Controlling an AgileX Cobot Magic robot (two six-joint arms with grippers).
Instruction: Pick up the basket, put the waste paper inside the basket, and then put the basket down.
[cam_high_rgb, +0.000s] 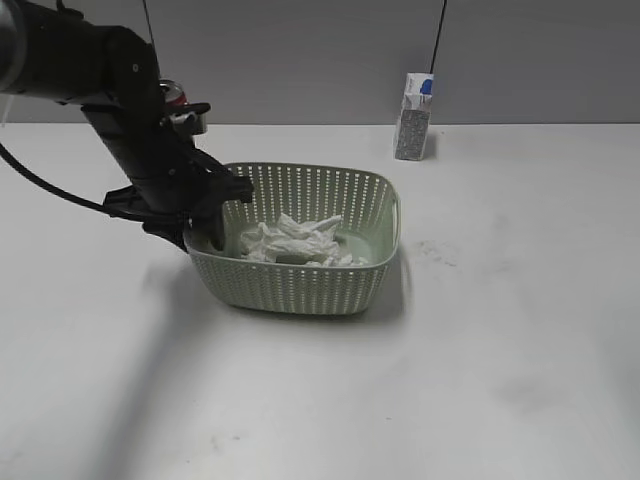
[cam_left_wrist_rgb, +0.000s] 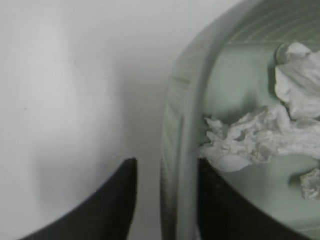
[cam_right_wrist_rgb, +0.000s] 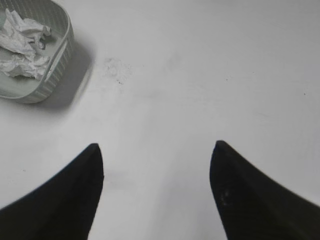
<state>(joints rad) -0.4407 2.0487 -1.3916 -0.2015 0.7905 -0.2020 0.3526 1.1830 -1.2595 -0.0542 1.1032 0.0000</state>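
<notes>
The pale green basket (cam_high_rgb: 300, 285) rests on the white table, left of the middle. The crumpled white waste paper (cam_high_rgb: 295, 240) lies inside it. My left gripper (cam_high_rgb: 210, 235) straddles the basket's left wall, one finger outside and one inside. In the left wrist view the fingers (cam_left_wrist_rgb: 167, 170) are apart, with a gap between the outer finger and the basket wall (cam_left_wrist_rgb: 195, 100); the paper (cam_left_wrist_rgb: 255, 140) lies just past the inner finger. My right gripper (cam_right_wrist_rgb: 157, 152) is open and empty over bare table. Its view shows the basket (cam_right_wrist_rgb: 55, 75) and paper (cam_right_wrist_rgb: 22, 40) at far left.
A small white-and-grey carton with a blue cap (cam_high_rgb: 413, 116) stands at the back of the table. A can (cam_high_rgb: 172, 93) stands behind my left arm. A faint smudge (cam_right_wrist_rgb: 117, 67) marks the table right of the basket.
</notes>
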